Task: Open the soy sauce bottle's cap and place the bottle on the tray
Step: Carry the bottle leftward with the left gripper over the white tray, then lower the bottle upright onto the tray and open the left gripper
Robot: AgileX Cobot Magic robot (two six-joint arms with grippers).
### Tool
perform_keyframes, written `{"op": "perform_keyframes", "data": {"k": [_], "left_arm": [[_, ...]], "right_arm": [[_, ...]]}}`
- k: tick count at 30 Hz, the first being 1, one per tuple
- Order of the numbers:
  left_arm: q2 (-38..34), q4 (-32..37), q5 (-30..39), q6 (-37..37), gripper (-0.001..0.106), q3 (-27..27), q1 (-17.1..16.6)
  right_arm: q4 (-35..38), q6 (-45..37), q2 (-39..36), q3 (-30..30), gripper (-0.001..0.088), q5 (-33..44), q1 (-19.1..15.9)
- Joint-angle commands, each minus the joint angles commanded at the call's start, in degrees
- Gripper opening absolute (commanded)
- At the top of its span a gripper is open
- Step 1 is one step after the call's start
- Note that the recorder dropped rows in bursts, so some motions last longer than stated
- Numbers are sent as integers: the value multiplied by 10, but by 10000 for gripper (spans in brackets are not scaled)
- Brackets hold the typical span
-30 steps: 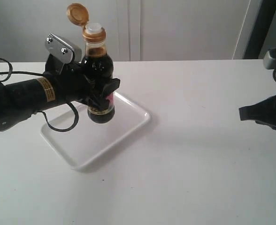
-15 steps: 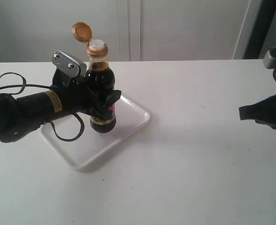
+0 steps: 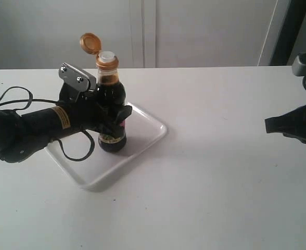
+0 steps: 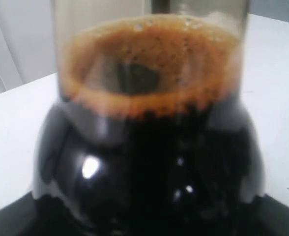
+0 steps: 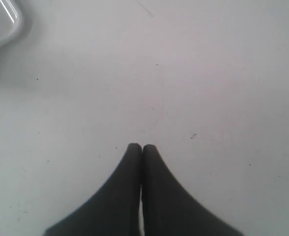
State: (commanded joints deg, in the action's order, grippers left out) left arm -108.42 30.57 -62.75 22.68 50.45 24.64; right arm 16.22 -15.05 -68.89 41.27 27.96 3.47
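Currently, the left gripper (image 3: 113,113) is clamped around the body of the soy sauce bottle (image 3: 111,91), fingers closed on its label area. The bottle stands upright over the tray (image 3: 145,130); base contact cannot be confirmed. The cap (image 3: 89,42) is flipped open, at 10 o'clock from the white spout (image 3: 106,56). The right gripper (image 5: 141,147), jaws pressed together and empty, hovers over the table (image 3: 220,182) at 3 o'clock, well apart from the tray.
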Motion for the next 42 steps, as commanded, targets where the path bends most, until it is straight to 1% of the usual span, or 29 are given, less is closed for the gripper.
{"op": "perform_keyframes", "data": {"k": [7,8,9,10,12,14,17,19,21,29,35,39,42], "left_arm": [[-2,-1,0,7,4,-21,0],[-2,-1,0,7,32,-23,0],[-2,-1,-1,7,83,-25,0],[-2,2,-1,4,156,-26,0],[-2,2,-1,4,332,-27,0],[-2,-1,-1,4,572,-27,0],[-2,-6,-1,4,872,-27,0],[-2,-6,-1,4,987,-27,0],[0,-1,-3,4,1055,-28,0],[31,1,15,6,1051,-31,0],[74,-1,73,6,1051,-31,0],[98,-3,73,6,1051,-31,0],[115,-19,75,6,1051,-31,0]], "right_arm": [[0,-1,0,0,0,0,0],[0,-1,0,0,0,-1,0],[0,-1,0,0,0,-1,0],[0,-1,0,0,0,-1,0],[1,-1,0,0,0,-1,0],[1,-1,0,0,0,-1,0],[1,-1,0,0,0,-1,0],[1,-1,0,0,0,-1,0],[2,-1,0,0,0,-1,0],[3,-1,0,0,0,0,0],[5,-1,0,0,0,-1,0],[7,-1,0,0,0,-1,0],[9,-1,0,0,0,-1,0]]}}
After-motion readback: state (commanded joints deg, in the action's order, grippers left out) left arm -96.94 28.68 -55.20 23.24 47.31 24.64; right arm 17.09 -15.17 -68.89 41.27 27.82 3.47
